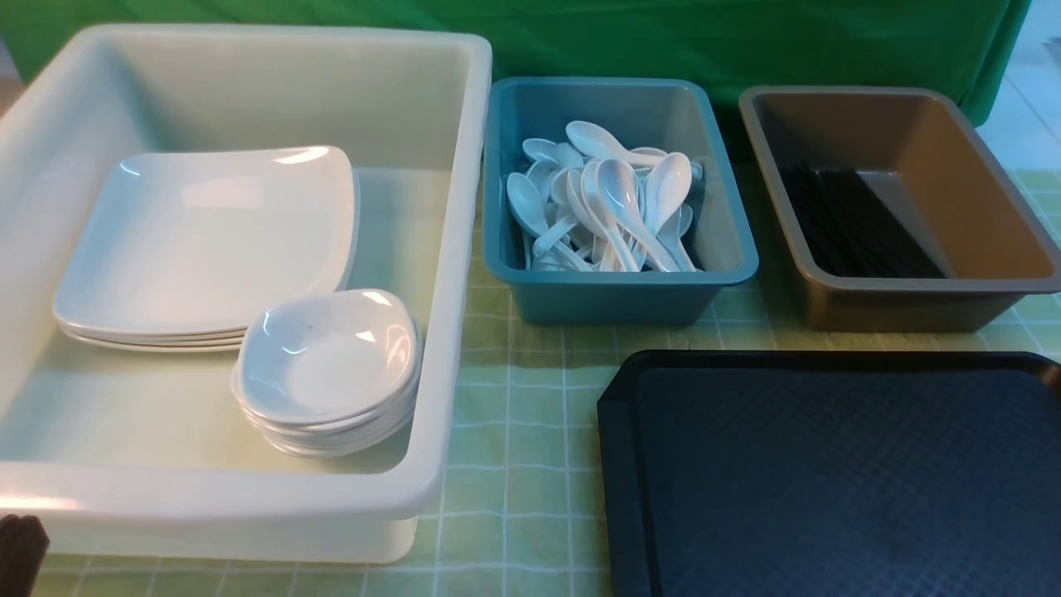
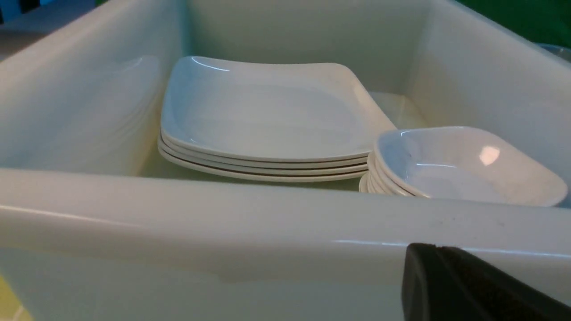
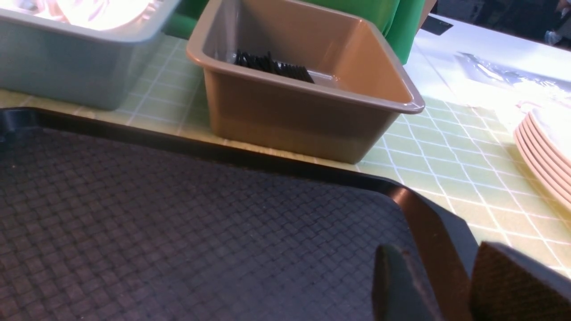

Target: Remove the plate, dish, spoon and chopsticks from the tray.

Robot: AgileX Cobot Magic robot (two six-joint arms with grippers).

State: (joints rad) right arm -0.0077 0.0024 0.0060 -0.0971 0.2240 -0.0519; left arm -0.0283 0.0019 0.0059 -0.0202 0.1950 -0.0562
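Observation:
The black tray [image 1: 829,481] lies bare at the front right; it also shows in the right wrist view [image 3: 178,232]. A white square plate [image 1: 207,236] tops a stack in the white tub [image 1: 448,398]. A small white dish [image 1: 327,356] tops a stack beside it. White spoons [image 1: 613,207] fill the blue tub [image 1: 613,294]. Black chopsticks [image 1: 854,224] lie in the brown tub [image 1: 912,303]. My left gripper [image 2: 428,249] is shut and empty, just outside the white tub's near wall. My right gripper [image 3: 439,249] is open and empty, its fingers in the air well above the tray's right rim.
The three tubs stand in a row across the back on a green checked cloth [image 1: 530,414]. A green drape [image 1: 663,41] hangs behind. In the right wrist view, a stack of pale plates [image 3: 544,151] sits on the cloth right of the tray.

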